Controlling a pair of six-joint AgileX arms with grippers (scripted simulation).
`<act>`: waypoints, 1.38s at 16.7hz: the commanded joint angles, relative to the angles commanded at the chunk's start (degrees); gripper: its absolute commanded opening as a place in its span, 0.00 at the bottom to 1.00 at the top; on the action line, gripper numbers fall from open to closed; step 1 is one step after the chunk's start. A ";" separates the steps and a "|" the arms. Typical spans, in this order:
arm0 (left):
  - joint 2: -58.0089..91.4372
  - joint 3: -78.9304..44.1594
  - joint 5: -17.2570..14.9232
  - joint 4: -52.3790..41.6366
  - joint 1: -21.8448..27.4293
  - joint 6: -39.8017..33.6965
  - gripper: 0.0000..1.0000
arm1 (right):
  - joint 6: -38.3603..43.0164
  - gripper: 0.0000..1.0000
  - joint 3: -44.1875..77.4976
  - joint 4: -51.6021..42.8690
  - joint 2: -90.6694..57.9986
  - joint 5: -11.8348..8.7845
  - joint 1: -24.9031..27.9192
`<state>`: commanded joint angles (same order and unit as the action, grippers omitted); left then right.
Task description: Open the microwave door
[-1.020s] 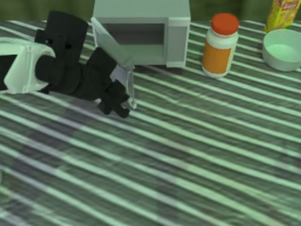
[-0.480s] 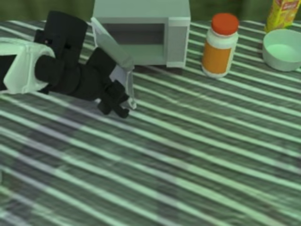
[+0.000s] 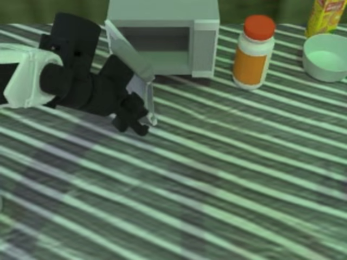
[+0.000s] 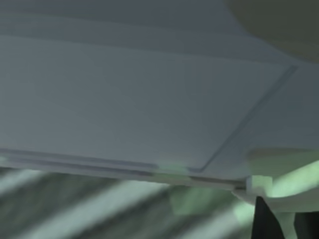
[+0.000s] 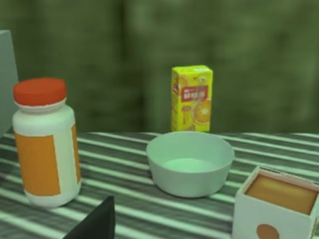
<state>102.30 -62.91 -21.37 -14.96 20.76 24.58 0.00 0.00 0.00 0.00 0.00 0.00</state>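
The pale grey microwave (image 3: 162,11) stands at the back of the table, left of centre. Its cavity shows, because the microwave door (image 3: 130,54) is swung out toward the front left. My left gripper (image 3: 142,116) is shut on the door's free edge, low at its outer end. In the left wrist view the door (image 4: 124,99) fills most of the picture, and my dark fingertips (image 4: 264,221) clamp a pale lip at its corner. The right arm is out of the top view. Only a dark wedge of its gripper (image 5: 94,224) shows in its wrist view.
Right of the microwave stands a white bottle (image 3: 253,51) with an orange label and a red cap. Farther right are a pale bowl (image 3: 325,57) and a yellow juice carton (image 3: 325,15). The right wrist view also shows a white box (image 5: 276,204) with an orange top.
The left gripper has crept very slightly to the left with the door's edge. The door's angle looks almost the same.
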 joint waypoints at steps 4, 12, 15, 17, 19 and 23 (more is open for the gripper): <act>0.02 0.25 -0.43 -0.13 0.29 -0.10 0.00 | 0.00 1.00 0.00 0.00 0.00 0.00 0.00; -0.15 -0.11 -2.88 -2.01 -1.85 4.48 0.00 | 0.00 1.00 0.00 0.00 0.00 0.00 0.00; -0.15 -0.11 -2.88 -2.01 -1.85 4.48 0.00 | 0.00 1.00 0.00 0.00 0.00 0.00 0.00; -0.15 -0.11 -2.88 -2.01 -1.85 4.48 0.00 | 0.00 1.00 0.00 0.00 0.00 0.00 0.00; -0.15 -0.11 -2.88 -2.01 -1.85 4.48 0.00 | 0.00 1.00 0.00 0.00 0.00 0.00 0.00; -0.15 -0.11 -2.88 -2.01 -1.85 4.48 0.00 | 0.00 1.00 0.00 0.00 0.00 0.00 0.00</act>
<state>102.16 -63.02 -24.25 -16.97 18.91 29.05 0.00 0.00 0.00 0.00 0.00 0.00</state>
